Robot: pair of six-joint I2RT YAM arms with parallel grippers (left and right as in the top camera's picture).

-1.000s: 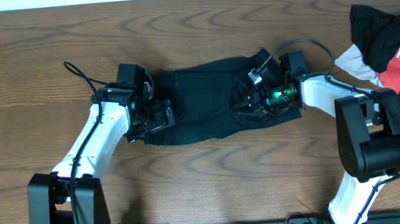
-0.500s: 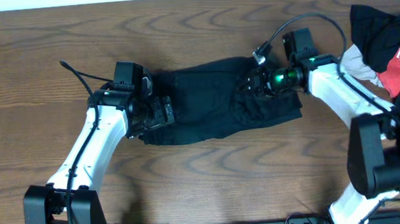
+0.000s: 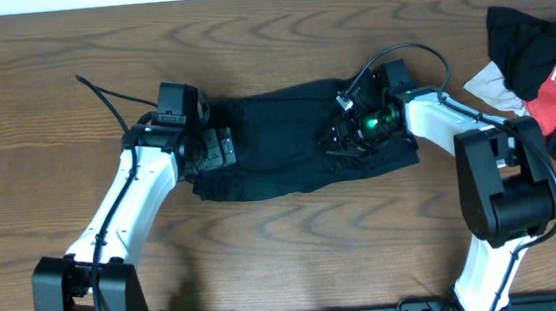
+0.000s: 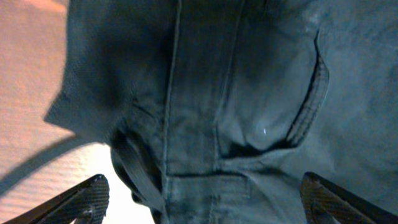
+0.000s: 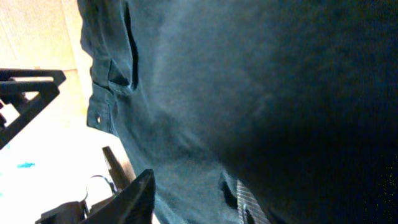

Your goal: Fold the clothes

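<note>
One wooden table point(image 3: 296, 253) carries every item. The dark garment point(image 3: 277, 141) lies at the table centre in the overhead view, with its long axis running from 9 o'clock to 3 o'clock and its 3 o'clock end bunched. A heap of black and red clothes point(image 3: 538, 51) sits at the 2 o'clock edge, well apart from the garment.

The left gripper point(image 3: 216, 150) is over the garment's 9 o'clock end. The left wrist view shows its fingertips point(image 4: 87, 198) spread wide, pinching nothing, with the waistband and a pocket opening point(image 4: 308, 106) between them.

The right gripper point(image 3: 341, 136) is at the bunched 3 o'clock end. The right wrist view shows both fingers at the fabric. A gap separates the two fingers, so the gripper is partly open.
</note>
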